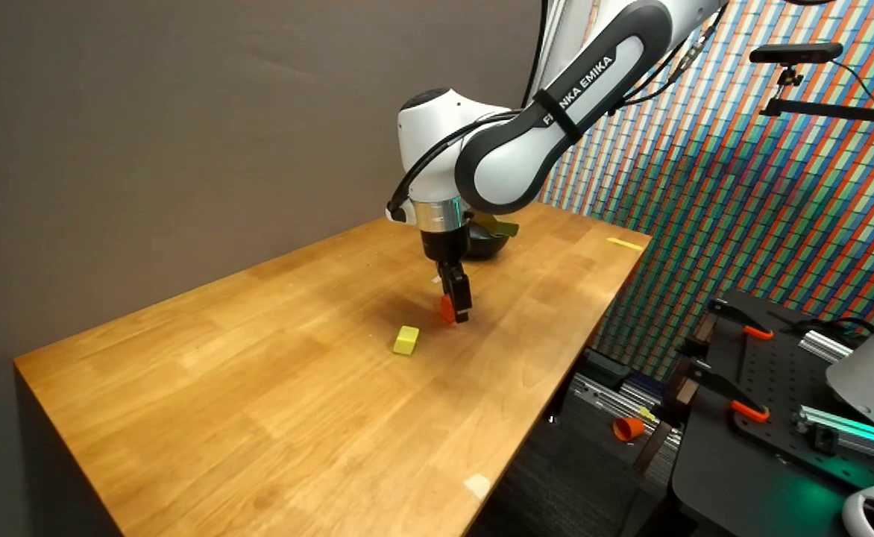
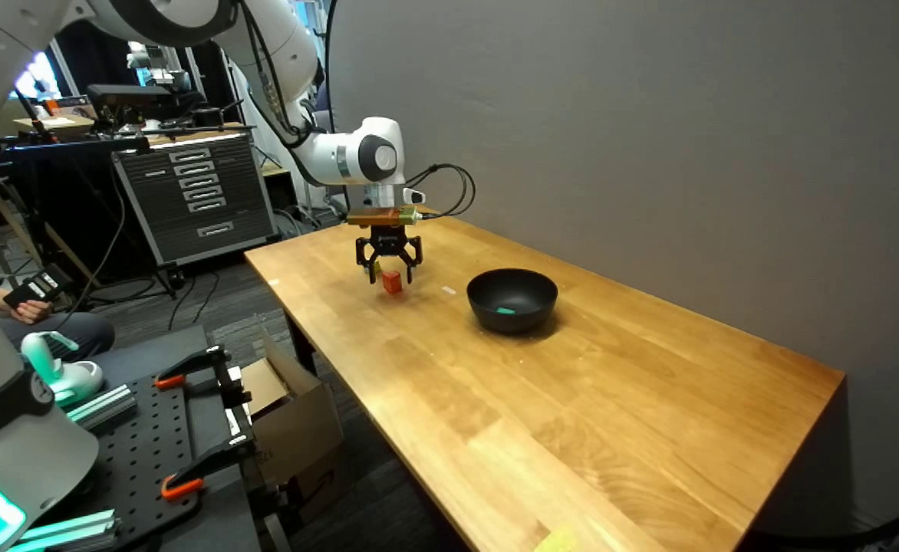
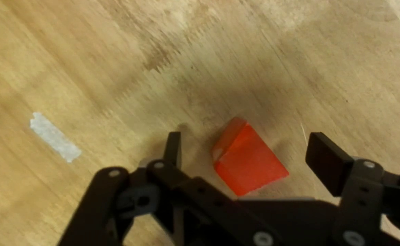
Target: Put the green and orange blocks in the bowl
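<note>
The reddish-orange block [image 1: 447, 309] sits on the wooden table, partly behind a finger in an exterior view. It also shows in an exterior view [image 2: 393, 282] and in the wrist view [image 3: 249, 159]. My gripper [image 3: 247, 150] is open and low over the table, with a finger on each side of the orange block and gaps to both. The gripper points down in both exterior views [image 1: 461, 316] [image 2: 390, 279]. The black bowl [image 2: 515, 325] stands on the table, apart from the gripper; the arm partly hides it in an exterior view [image 1: 485, 246]. The green block [image 2: 505, 310] lies inside the bowl.
A pale yellow cube [image 1: 406, 340] lies on the table near the orange block; in an exterior view a finger partly hides it [image 2: 377, 268]. A white tape piece [image 3: 55, 136] is stuck on the table [image 1: 258, 388]. A grey wall [image 1: 183, 149] runs along one long table edge.
</note>
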`<action>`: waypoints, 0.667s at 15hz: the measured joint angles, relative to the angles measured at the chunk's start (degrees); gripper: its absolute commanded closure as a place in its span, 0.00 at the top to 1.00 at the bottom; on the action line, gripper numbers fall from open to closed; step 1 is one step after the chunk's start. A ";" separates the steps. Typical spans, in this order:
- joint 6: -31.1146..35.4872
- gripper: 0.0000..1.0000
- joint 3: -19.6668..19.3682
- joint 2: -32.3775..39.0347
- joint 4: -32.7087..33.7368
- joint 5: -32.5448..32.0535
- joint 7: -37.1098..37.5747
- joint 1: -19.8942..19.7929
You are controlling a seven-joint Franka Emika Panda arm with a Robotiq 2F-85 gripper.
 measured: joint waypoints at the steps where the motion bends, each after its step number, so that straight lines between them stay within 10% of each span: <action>1: 0.21 0.50 0.00 0.05 0.00 0.00 -0.38 0.00; 5: 0.29 0.23 -0.11 0.06 0.03 0.00 -0.87 -0.01; 10: 0.29 0.23 -3.12 -0.85 1.71 -0.37 -0.39 -0.14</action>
